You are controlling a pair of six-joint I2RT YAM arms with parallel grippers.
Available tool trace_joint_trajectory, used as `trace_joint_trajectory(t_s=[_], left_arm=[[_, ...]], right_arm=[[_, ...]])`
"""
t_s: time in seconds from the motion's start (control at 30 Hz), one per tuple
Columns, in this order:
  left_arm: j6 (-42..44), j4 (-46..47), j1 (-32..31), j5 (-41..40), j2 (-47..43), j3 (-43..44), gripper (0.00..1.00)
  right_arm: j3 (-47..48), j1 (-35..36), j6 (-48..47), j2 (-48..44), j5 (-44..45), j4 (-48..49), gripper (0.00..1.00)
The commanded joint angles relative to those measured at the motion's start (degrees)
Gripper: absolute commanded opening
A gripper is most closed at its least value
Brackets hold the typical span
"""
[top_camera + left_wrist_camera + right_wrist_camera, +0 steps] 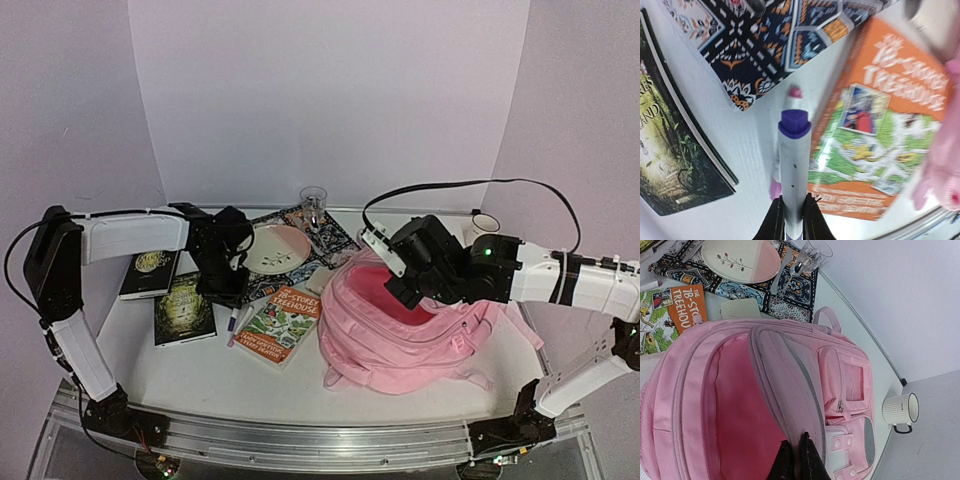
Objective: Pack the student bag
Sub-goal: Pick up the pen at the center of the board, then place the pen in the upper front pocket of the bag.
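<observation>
Top external view: student bag (400,335) lies on the right half of the table (200,375), back down, straps trailing toward the near edge, main compartment gaping to show pink lining. Right gripper (794,447) is pressed together on the fabric edge of the opening flap, beside the zipped front pocket with its white patch; the flap stands raised. Just left of the bag, an orange picture book (283,322) lies flat, nearly touching it. Left gripper (792,210) pinches the white barrel of a marker (792,165), purple cap pointing away from the wrist. Left wrist view shows the marker above a pink-ended pen (796,92) that lies on the table between the orange book and the corner of a patterned cloth (320,240). On the cloth: a plate (277,248), cutlery and a glass (313,200). Two dark books (185,308) sit at far left. A white mug (485,224) stands behind the bag, near the back wall.
</observation>
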Motion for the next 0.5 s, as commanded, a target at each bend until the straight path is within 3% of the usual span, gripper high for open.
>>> trace_joint_trajectory(t_s=[0.0,0.2,0.47], left_arm=[[-5.5,3.0,0.2,4.4,-6.1,3.7,0.0],[-14.9,16.0,0.1,14.9,-11.8,0.4,0.0],[-24.8,29.6,-1.3,20.6,-15.4,-1.9,0.0]], right_arm=[[4.7,0.2,0.4,-2.2,0.6,4.8,0.0],[6.8,0.2,1.3,-3.3,0.3,4.9,0.0],[12.3,0.2,2.7,-3.1,-1.0,4.9,0.0]])
